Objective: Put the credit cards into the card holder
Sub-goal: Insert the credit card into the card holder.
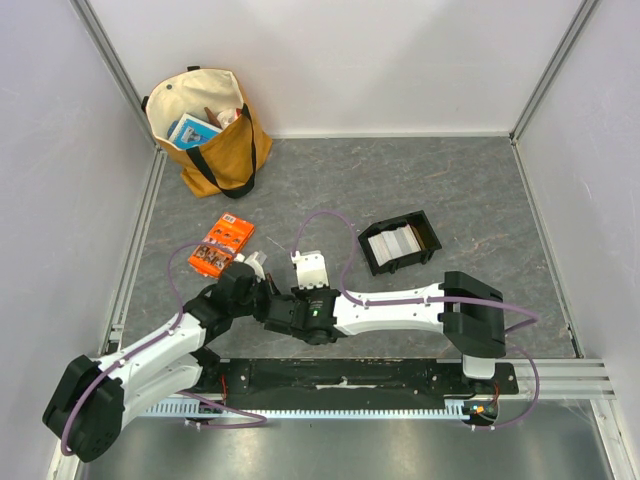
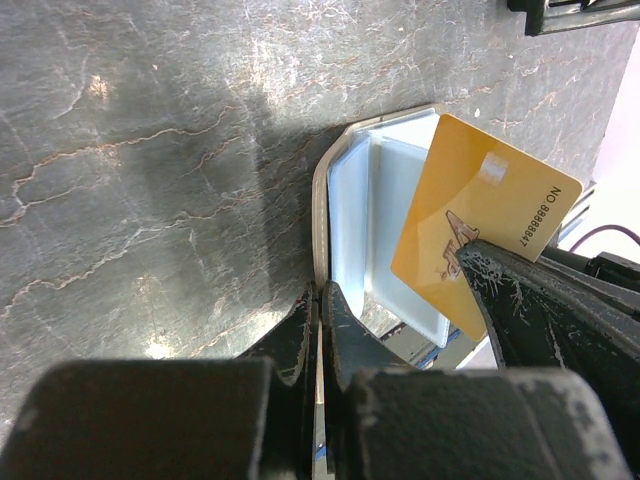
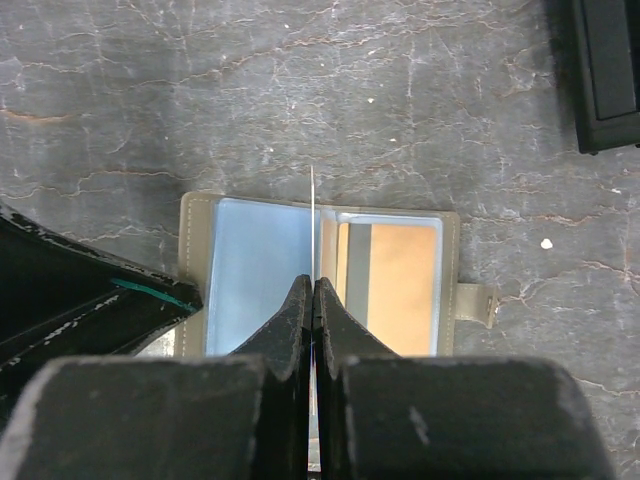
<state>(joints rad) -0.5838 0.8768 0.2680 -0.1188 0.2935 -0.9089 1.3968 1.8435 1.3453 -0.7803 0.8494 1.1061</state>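
Card holder: lies open and flat on the table, near the front edge and a little left of centre, under the two wrists; in the top view the grippers hide it
Left arm: reaches from its base at the near left corner up and to the right, elbow bent, wrist turned down to the holder
Right arm: its long link lies low and almost level, going left from its base, and its wrist meets the left one over the holder
Edges and room: the two grippers are very close together over the holder; the orange packet is just behind the left wrist, the black tray with the other credit cards is further back on the right, and the tote bag stands in the far left corner; grey table lies between these
Left gripper: closed, pinching the olive rim of the holder at its open side
Right gripper: closed on a yellow card, held upright on its edge above the middle fold, between the pale blue pocket and the pocket that shows orange
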